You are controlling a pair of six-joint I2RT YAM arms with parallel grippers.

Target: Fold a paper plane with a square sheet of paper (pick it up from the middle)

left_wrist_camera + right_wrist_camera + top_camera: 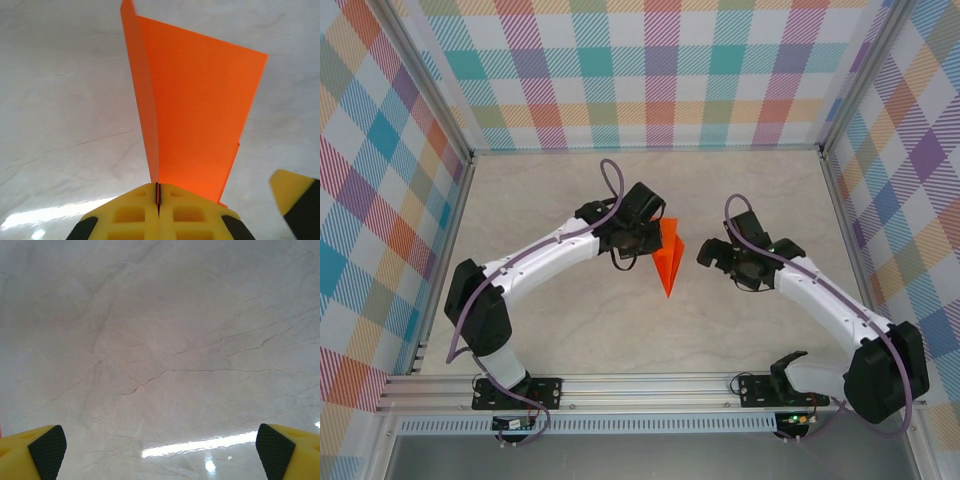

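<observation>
Left gripper (pixel 158 200) pinched tight on paper plane (pixel 195 110); I see right gripper (pixel 160 447) spread wide, empty, just beside plane.

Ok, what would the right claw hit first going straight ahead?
Most likely bare tabletop ahead of the right claw; the paper plane, held in the left claw, sits just off that line.
</observation>
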